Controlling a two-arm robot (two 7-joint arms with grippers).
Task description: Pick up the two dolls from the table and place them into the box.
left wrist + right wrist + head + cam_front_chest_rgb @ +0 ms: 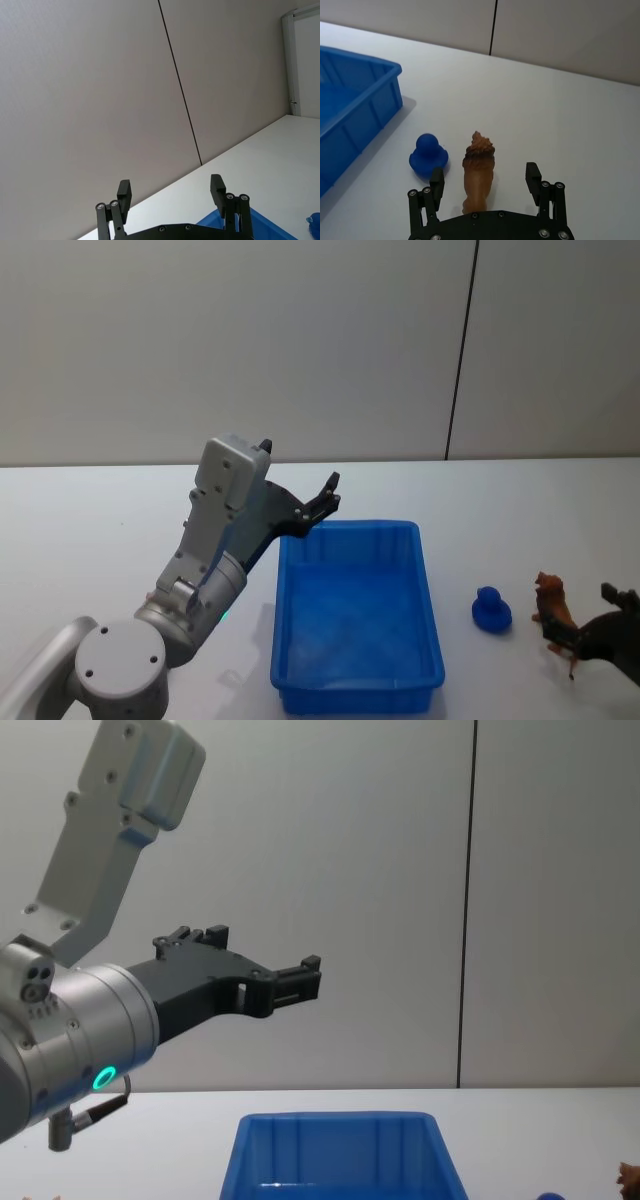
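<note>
From the right wrist, my right gripper (485, 172) straddles the reddish-brown doll (479, 160), wide open. The head view places my left gripper (326, 498), also wide, above the far-left corner of the box (355, 700).

Bright blue box (355, 700) on plain white table (100, 510). Just right of box, deeper blue duck toy (491, 610); farther right, reddish-brown doll (552, 608). Black left gripper (170, 186) and right gripper (485, 172). Silver-grey arm (100, 1020) with glowing green ring (104, 1077). Behind box, pale grey wall (300, 340), thin dark seam (461, 350).
</note>
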